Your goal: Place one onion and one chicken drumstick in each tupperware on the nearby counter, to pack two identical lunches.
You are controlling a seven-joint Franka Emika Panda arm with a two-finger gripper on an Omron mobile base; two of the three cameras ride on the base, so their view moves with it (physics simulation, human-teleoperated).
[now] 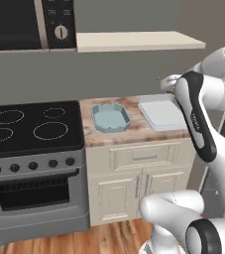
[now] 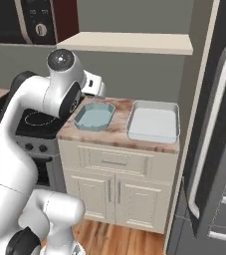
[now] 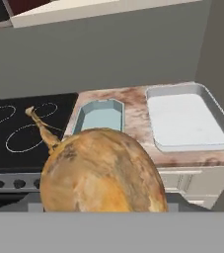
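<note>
A large golden-brown onion [image 3: 101, 170] with a dry stem sits right in front of the hand camera and hides the fingertips; my gripper [image 1: 166, 83] is shut on it, raised above the counter. On the marbled counter [image 1: 134, 130] stand both tupperware tubs with nothing inside. One is a small octagonal light-blue tub [image 1: 110, 118] [image 2: 94, 115] [image 3: 99, 116]. To its right is the larger pale grey-white tub [image 1: 159, 111] [image 2: 153, 122] [image 3: 187, 118]. The held onion hangs above and in front of the tubs.
A black stovetop [image 1: 29, 126] adjoins the counter on the left, with a microwave [image 1: 29, 25] above it. A cream wall shelf [image 1: 139, 40] overhangs the counter. A tall dark fridge [image 2: 219, 124] stands at the right. My own arm links cross the foreground.
</note>
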